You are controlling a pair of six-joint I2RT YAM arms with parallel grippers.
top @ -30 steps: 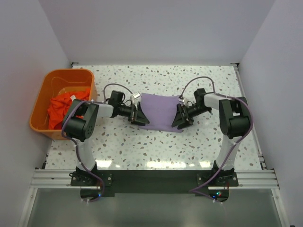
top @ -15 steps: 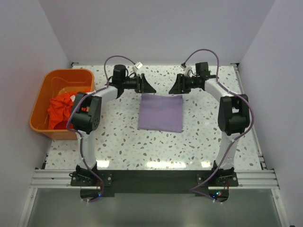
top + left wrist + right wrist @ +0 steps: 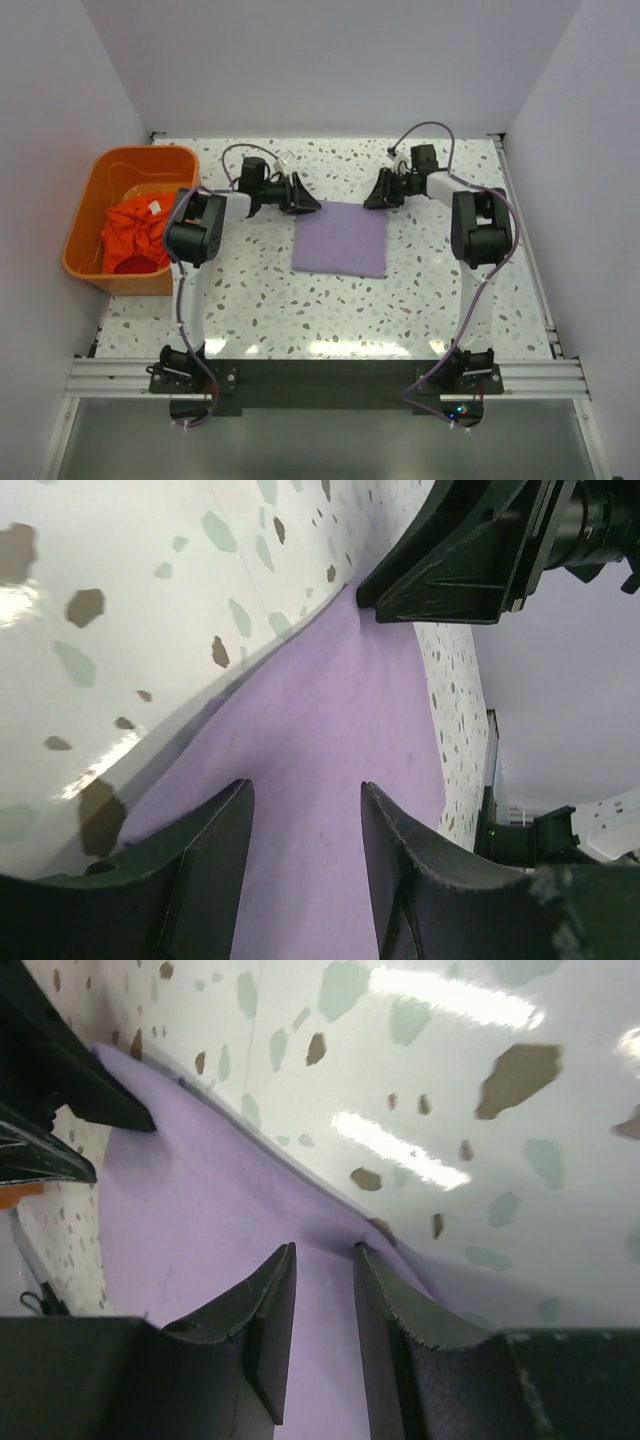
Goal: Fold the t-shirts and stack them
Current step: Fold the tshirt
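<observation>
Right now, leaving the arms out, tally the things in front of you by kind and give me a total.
T-shirts: 2, the lavender t-shirt and the orange-red t-shirt
Baskets: 1, the orange basket
Total: 3

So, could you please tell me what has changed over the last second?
The left gripper and right gripper left the sides of the purple shirt, swung to the far side, then came down at its far corners, jaws apart. The shirt now lies flat, folded. The basket and orange shirt stayed put.
</observation>
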